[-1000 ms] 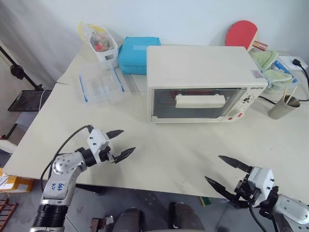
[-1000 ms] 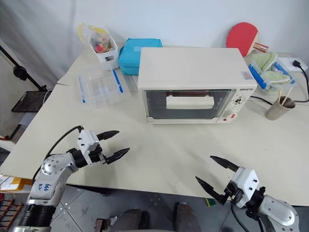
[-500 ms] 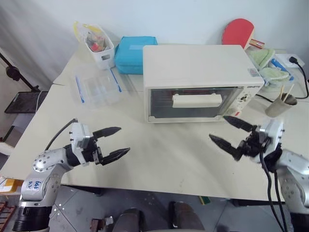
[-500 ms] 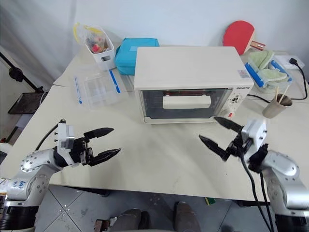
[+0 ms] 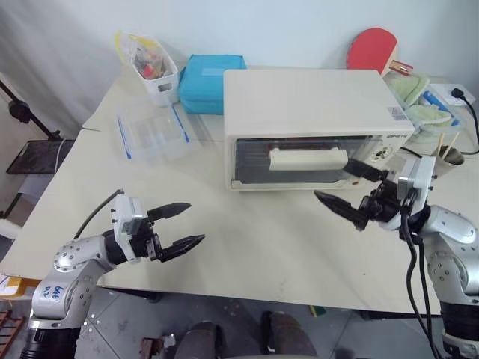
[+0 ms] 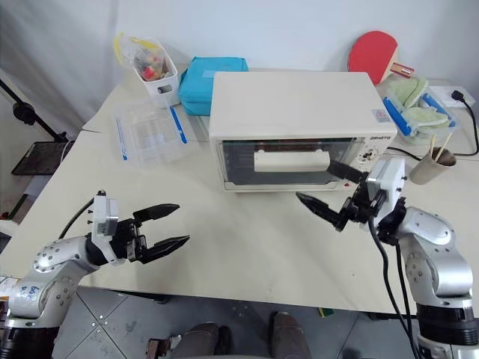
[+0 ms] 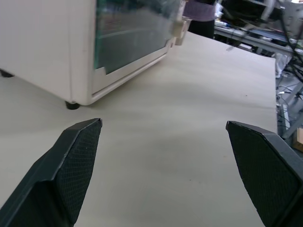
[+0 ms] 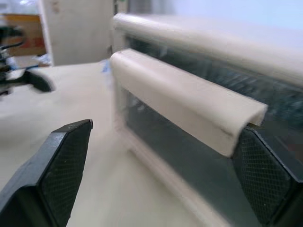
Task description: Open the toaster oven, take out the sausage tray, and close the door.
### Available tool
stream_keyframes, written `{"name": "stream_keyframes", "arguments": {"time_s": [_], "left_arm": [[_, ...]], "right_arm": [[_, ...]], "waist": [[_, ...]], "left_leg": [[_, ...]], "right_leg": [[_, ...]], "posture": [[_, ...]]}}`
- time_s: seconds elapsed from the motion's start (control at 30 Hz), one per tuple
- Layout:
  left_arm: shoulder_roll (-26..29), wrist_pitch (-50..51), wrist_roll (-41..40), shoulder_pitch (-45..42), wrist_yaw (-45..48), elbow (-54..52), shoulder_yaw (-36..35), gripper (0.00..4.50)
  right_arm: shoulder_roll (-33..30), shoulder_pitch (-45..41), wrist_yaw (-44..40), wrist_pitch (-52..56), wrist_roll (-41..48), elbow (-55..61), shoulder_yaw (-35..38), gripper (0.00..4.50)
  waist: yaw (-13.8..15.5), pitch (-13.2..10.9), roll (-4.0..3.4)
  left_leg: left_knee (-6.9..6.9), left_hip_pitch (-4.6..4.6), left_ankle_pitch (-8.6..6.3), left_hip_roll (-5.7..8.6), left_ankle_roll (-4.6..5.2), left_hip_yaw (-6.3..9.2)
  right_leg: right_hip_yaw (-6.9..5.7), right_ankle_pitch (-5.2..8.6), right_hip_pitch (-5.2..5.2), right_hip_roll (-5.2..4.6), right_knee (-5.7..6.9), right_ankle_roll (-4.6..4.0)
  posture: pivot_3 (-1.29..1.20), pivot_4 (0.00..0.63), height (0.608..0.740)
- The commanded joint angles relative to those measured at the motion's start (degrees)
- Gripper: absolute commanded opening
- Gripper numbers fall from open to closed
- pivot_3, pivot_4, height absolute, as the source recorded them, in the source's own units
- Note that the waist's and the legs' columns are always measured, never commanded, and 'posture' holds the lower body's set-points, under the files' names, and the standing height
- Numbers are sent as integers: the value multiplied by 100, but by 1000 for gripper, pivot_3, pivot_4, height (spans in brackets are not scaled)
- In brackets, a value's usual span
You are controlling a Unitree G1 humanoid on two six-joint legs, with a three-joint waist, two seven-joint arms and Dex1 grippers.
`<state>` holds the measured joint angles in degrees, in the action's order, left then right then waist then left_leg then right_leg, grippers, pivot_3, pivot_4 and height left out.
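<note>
left gripper [image 5: 176, 227]: yours sits over the near left part of the table [image 5: 254, 247], fingers spread wide with nothing between them; it points toward the right; in the left wrist view you see bare tabletop between the two fingers [image 7: 71, 170] and the oven's corner beyond
clear box [image 5: 152, 133]: lies on the table left of the oven, blue clips on its sides; well apart from your left gripper
white bin [image 5: 153, 71]: stands behind the clear box near the back edge, packets stuffed in it
blue case [image 5: 203, 84]: flat at the back, just beside the oven's left rear corner
oven [image 5: 314, 127]: stands mid-table toward the back, glass front facing you
door [image 5: 299, 161]: shut, flush with the oven's front; its white handle [image 5: 307, 158] runs across the glass
tray: you can make out something reddish behind the glass, but not the tray itself; too dim to tell
right gripper [image 5: 350, 191]: yours hangs just in front of the oven's right front, fingers spread, nothing held; one finger tip is by the knob panel, the other lower, over the table; in the right wrist view the handle's end lies between the fingers [image 8: 61, 161], whether touching you cannot tell
cup [image 5: 447, 161]: right of the oven, sticks in it
red paddle [image 5: 374, 51]: leans at the back right, behind the oven
green cloths [image 5: 419, 101]: in a bin right of the oven
</note>
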<state>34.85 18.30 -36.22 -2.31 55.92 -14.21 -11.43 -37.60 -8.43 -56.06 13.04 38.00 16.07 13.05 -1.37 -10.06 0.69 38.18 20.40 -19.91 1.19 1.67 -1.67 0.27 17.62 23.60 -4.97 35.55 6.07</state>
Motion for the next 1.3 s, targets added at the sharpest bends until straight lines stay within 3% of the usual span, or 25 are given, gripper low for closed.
{"name": "stream_keyframes", "arguments": {"time_s": [0.03, 0.1, 0.2, 0.37, 0.63, 0.97, 1.3], "left_arm": [[-49, 74, -220, -343, -60, 120, -157, 4448], [-49, 90, -262, -504, -1, 236, -171, 4448], [-71, 20, -241, -953, 160, 515, -104, 3905], [-421, -444, 119, -1631, -62, 1104, -15, 2391], [-1230, -1050, 710, -2829, 157, 2181, 777, 17], [-1979, -1358, 1262, -3268, 129, 2850, 1392, 17], [-1897, -1061, 1537, -3048, 339, 2704, 1835, 17]], "right_arm": [[-103, 253, -212, -179, -40, 563, -7, 4500], [-116, 380, -277, -347, -185, 619, 3, 4500], [-184, 685, -589, -1086, -762, 485, -29, 4500], [-125, 831, -633, -1597, -1087, 229, -41, 4500], [-99, 785, -562, -2067, -1322, -59, -89, 4500], [-1, 1343, -216, -2284, -1477, 143, 15, 4500], [548, 3664, 565, -3015, -1810, 151, 1397, 4500]], "waist": [[-9, 0, 0], [-25, 0, 0], [-6, -1, -3], [3, -2, -2], [110, -2, -1], [162, -4, 3], [255, -3, 0]], "left_leg": [[1, 0, 0, 0, 0, 0], [2, 0, 2, 0, -4, -2], [1, -3, 5, 0, -8, -4], [4, -2, 6, 2, -10, -6], [26, 0, 7, 2, -10, -13], [80, 10, 3, -4, -6, -13], [80, 7, -3, -4, -3, -12]], "right_leg": [[0, 0, 0, 0, 0, 0], [0, 0, 0, 0, 1, 0], [-3, 0, 2, 1, 0, -1], [-5, 0, 1, 2, 8, 0], [-11, -1, 0, 13, 12, 2], [-3, -2, -3, 19, 29, 4], [3, -3, -6, 17, 19, 5]], "posture": [[0, 150, 740], [0, 150, 740], [0, 150, 740], [0, 150, 740], [0, 150, 740], [0, 150, 740], [0, 150, 740]]}}
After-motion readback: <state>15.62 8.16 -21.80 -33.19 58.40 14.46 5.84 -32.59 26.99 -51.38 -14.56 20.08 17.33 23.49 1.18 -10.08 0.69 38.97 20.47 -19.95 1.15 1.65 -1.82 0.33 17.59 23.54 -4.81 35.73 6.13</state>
